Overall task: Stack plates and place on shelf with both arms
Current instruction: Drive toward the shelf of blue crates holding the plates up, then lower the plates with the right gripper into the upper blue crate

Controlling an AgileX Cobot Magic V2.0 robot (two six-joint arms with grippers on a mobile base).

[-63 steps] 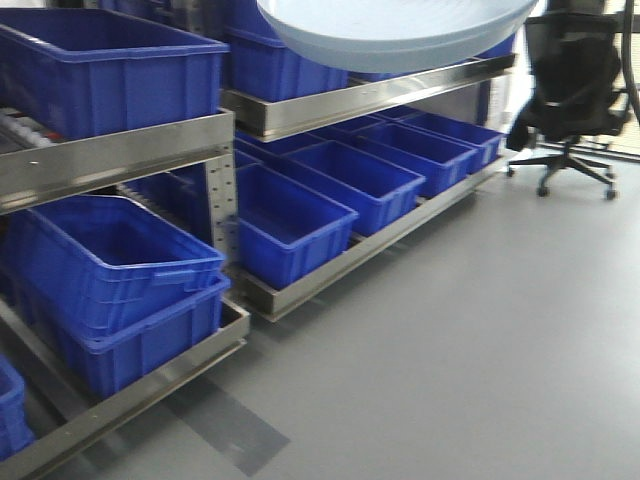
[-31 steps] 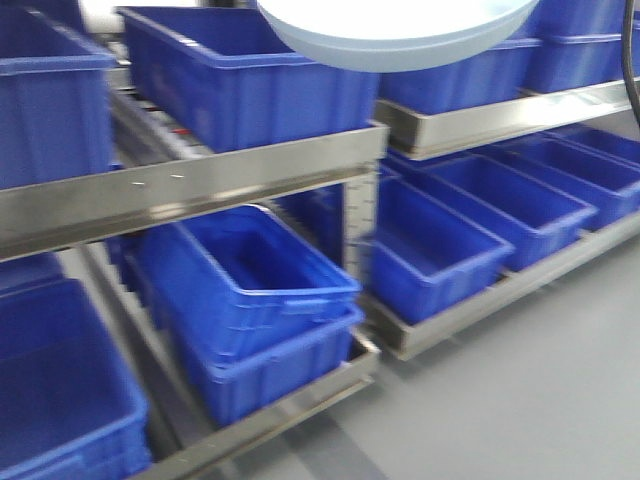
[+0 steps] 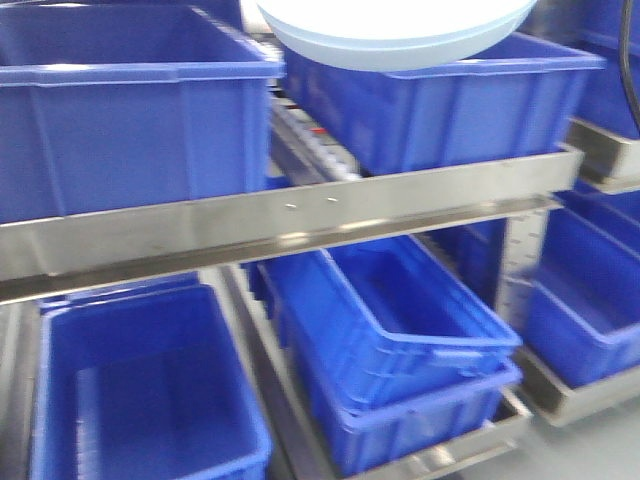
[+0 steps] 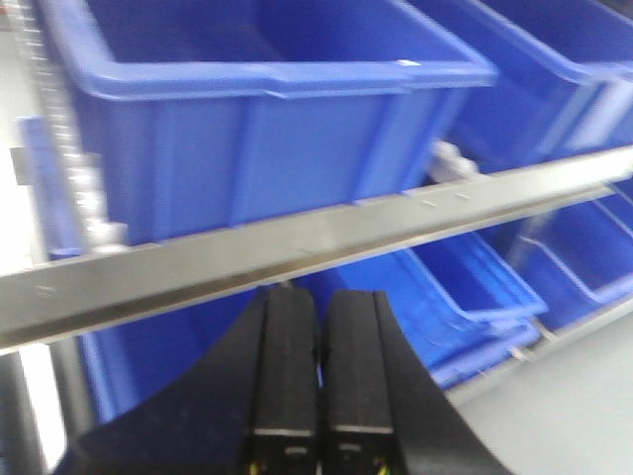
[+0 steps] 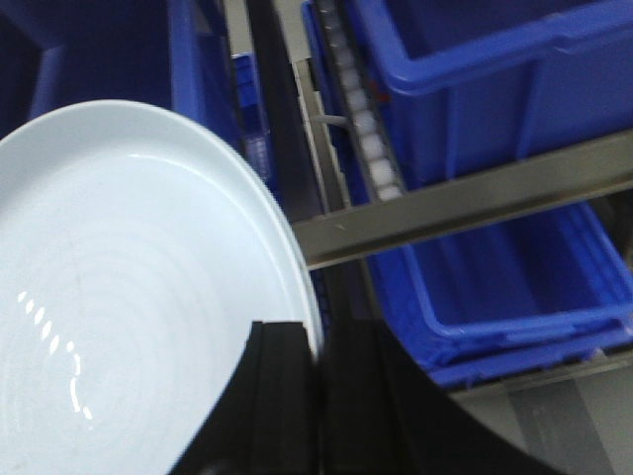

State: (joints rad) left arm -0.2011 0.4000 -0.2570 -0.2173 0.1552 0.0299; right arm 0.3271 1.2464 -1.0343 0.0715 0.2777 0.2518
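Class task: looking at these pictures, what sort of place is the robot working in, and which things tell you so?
Probably a storeroom or warehouse: open blue plastic bins stand in rows on metal shelving, some of them stacked, with a bare grey floor below.

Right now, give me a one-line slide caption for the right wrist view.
Right gripper pinching the rim of a pale plate, held before a metal shelf of blue bins.

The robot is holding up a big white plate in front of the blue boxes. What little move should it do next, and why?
Probably carry the pale bluish-white round plate a little closer to the steel shelf rail and hunt for bare shelf. The right gripper pinches the plate's rim, and every spot in sight holds a blue plastic bin, so nowhere looks free yet.
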